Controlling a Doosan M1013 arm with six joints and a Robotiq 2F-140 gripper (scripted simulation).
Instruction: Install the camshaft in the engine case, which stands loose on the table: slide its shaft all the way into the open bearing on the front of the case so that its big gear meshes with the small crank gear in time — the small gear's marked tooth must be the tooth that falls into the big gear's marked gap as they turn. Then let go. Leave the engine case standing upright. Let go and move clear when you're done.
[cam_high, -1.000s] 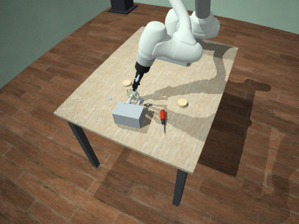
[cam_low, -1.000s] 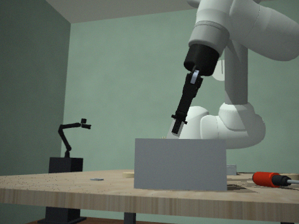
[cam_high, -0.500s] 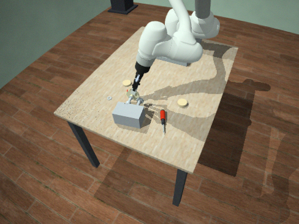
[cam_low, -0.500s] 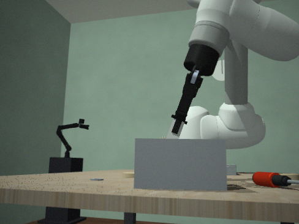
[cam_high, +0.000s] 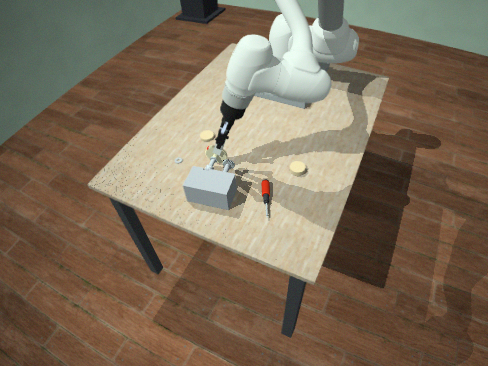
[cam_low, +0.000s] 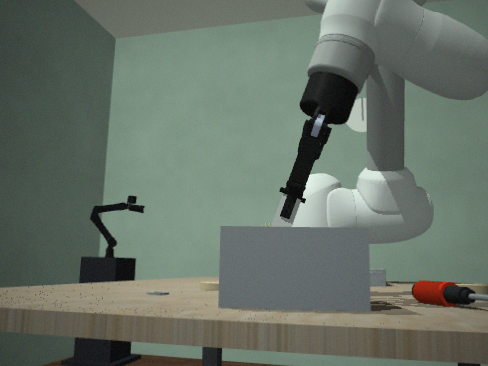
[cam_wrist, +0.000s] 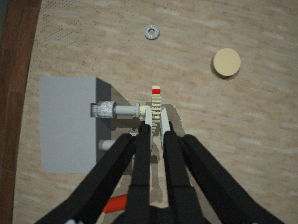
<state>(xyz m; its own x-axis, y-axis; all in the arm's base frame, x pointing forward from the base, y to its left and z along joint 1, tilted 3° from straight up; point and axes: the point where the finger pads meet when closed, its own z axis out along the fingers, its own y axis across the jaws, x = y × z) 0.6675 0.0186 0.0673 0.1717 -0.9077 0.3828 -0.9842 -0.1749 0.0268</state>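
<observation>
The camshaft (cam_wrist: 131, 110) lies level in front of the engine case (cam_wrist: 67, 125), its shaft pointing at the case's front face. Its big gear (cam_wrist: 157, 114), red mark at twelve o'clock in the wrist view, is pinched edge-on between the narrowly closed fingers of the gripper (cam_wrist: 155, 131). A stretch of shaft shows outside the case, so I judge insertion unfinished; seating, meshing in time and release remain. The case stands upright. A washer (cam_wrist: 151, 32) lies at twelve o'clock.

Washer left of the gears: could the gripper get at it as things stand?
Probably not yet: the gripper is shut on the camshaft's big gear. The washer itself lies in the open on the table, nothing over it.
</observation>
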